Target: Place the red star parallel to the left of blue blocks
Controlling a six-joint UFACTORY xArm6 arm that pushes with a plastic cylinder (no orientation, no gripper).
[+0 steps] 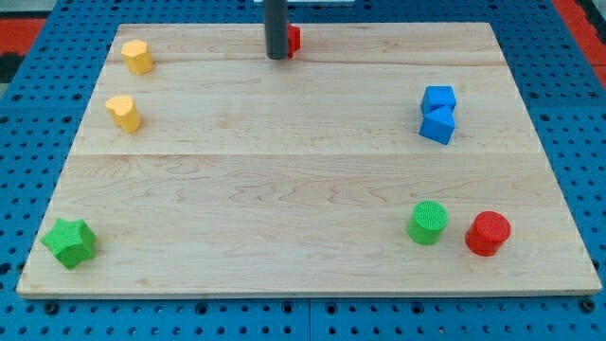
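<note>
The red star [294, 39] lies at the view's top centre of the wooden board [303, 189], mostly hidden behind my rod. My tip [276, 57] rests against the star's left side. Two blue blocks sit at the view's right, touching: a blue cube-like block [438, 98] above a blue block [436, 125] just below it. The star is far to the left of them and higher in the view.
A yellow hexagonal block [137, 56] and a yellow block [123, 112] sit at the view's upper left. A green star [69, 242] is at the lower left. A green cylinder [428, 223] and a red cylinder [488, 233] stand at the lower right.
</note>
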